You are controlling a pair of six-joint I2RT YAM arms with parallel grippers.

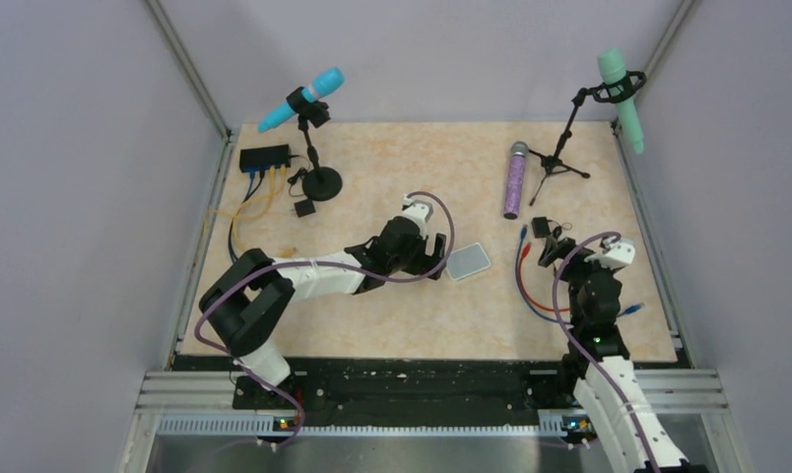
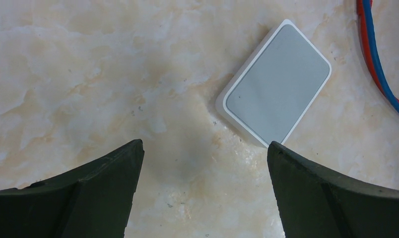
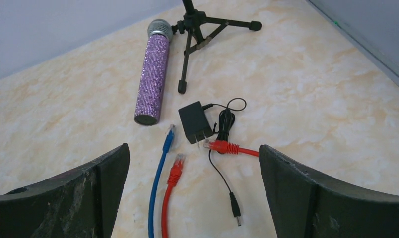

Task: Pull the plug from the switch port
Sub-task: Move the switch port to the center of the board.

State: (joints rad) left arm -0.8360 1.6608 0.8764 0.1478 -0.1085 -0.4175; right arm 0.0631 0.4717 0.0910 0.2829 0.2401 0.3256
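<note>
The switch (image 1: 264,156), a flat black box, lies at the table's far left corner. Blue and yellow cables (image 1: 257,182) are plugged into the ports on its near edge; single plugs are too small to tell apart. It shows in neither wrist view. My left gripper (image 1: 437,258) is far from it at mid-table, open and empty, with bare table between its fingers (image 2: 205,146). A pale grey pad (image 2: 277,84) lies just beyond its right finger. My right gripper (image 1: 555,251) is open and empty at the right, over loose cables (image 3: 193,148).
A blue microphone on a round-based stand (image 1: 321,182) and a small black block (image 1: 304,208) sit near the switch. On the right lie a purple microphone (image 3: 153,74), a tripod stand (image 3: 197,29), a black adapter (image 3: 194,121), and loose red (image 3: 176,168) and blue (image 3: 167,139) plugs.
</note>
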